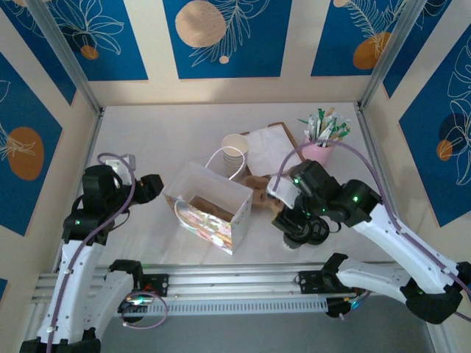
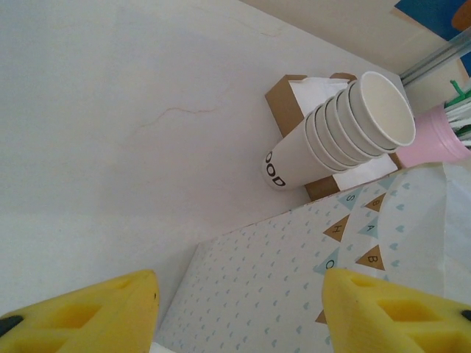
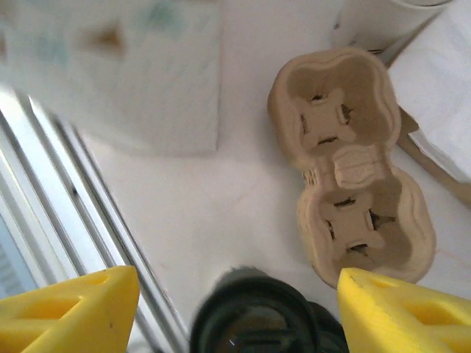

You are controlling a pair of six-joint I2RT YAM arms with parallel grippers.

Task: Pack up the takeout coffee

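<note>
Spotting the takeout coffee (image 3: 257,316), black lid up, at 6 o'clock of the right wrist view, down between the fingers of the right gripper (image 3: 235,283), spread wide and gripping nothing. From overhead, parked at 4 o'clock of the paper gift bag (image 1: 210,206). Up at 11 o'clock of the lid: cardboard carrier (image 3: 353,162), both holes empty, flat on the table (image 1: 162,140). Over at 9 o'clock of the bag, left gripper (image 1: 151,187) parted too, holding nothing. Beyond the bag at 12 o'clock, stacked cream paper cups (image 1: 235,151); pink cup of sticks (image 1: 321,151) at 2 o'clock.
</note>
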